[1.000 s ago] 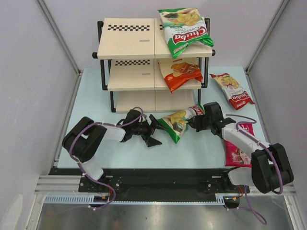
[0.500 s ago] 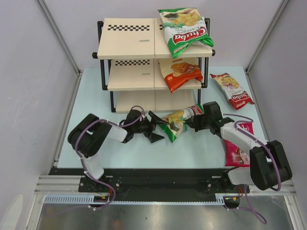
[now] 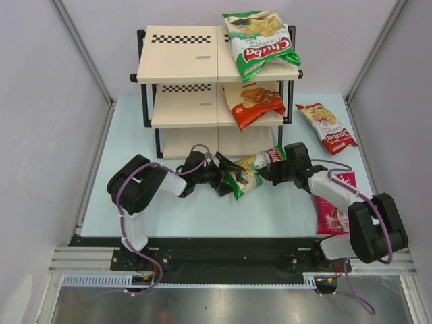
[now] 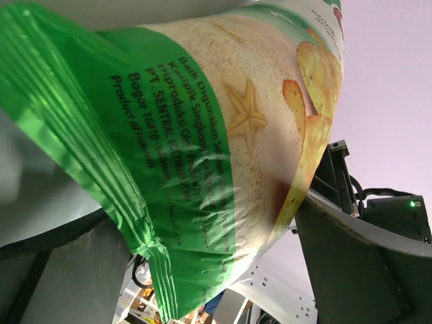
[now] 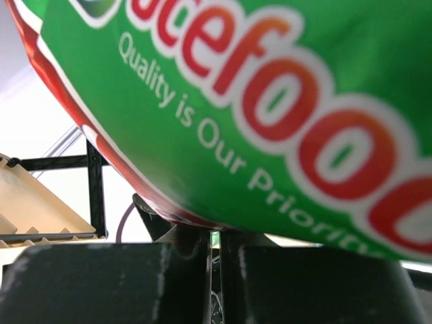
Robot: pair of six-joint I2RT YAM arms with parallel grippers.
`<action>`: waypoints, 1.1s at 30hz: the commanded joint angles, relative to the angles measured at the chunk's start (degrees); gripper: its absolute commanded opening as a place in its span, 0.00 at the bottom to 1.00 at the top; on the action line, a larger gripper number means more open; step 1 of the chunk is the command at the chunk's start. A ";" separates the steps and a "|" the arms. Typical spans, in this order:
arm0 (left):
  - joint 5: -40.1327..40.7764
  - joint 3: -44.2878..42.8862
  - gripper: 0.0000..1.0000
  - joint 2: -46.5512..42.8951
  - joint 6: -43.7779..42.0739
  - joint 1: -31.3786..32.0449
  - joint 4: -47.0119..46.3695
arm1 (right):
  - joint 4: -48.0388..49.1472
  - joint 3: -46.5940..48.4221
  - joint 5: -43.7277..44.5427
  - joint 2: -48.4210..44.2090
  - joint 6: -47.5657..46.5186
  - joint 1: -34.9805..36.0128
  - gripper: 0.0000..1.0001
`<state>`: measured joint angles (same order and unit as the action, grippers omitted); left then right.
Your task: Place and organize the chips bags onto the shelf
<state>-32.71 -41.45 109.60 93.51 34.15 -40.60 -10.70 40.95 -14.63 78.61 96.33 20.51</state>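
Note:
One green-and-white Chuba bag [image 3: 248, 173] hangs just in front of the shelf [image 3: 181, 61], held by my right gripper. My right gripper [image 3: 271, 173] is shut on the middle of its near edge; in the right wrist view the bag [image 5: 270, 101] fills the frame above the closed gripper [image 5: 213, 237]. My left gripper [image 3: 225, 177] is open, its jaws straddling the bag's left end. The bag [image 4: 202, 135] sits between the spread fingers [image 4: 358, 263]. The other Chuba bag [image 3: 259, 42] lies on the top tier. The orange bag [image 3: 253, 101] lies on the middle tier.
The red-and-white bag [image 3: 328, 127] lies on the table right of the shelf. The magenta bag [image 3: 332, 208] lies at the right, partly under my right arm. The shelf's left halves are bare boards. Grey walls close in both sides.
My left gripper has moved right until its open jaws straddle the green bag's left end. My right gripper has stayed shut on the bag and shifted it slightly left.

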 commanded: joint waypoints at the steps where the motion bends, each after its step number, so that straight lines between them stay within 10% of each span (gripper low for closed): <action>1: 0.63 -1.26 0.97 1.32 2.02 1.00 -2.64 | -0.91 -0.17 -3.74 1.28 -0.10 0.84 0.00; 11: 0.28 -1.61 0.50 1.58 2.55 1.00 -4.31 | -0.02 -0.26 -5.23 0.67 1.05 1.20 0.01; 16: -3.67 -3.54 0.08 2.81 1.59 1.00 -0.28 | 0.86 -0.17 -6.55 0.06 -0.62 0.50 0.38; 21: -6.13 -0.91 0.02 -1.14 -1.21 -0.40 4.46 | -4.40 -0.26 -5.76 -4.16 -3.95 -3.28 0.61; 33: -10.70 -5.22 0.00 -19.41 -29.88 -11.82 47.63 | -13.82 -0.26 -7.34 -10.14 -16.26 -22.07 0.65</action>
<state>-40.21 -45.34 96.51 74.11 24.84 -10.00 -21.56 40.91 -21.74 69.30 85.56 2.76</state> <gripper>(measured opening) 0.133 0.650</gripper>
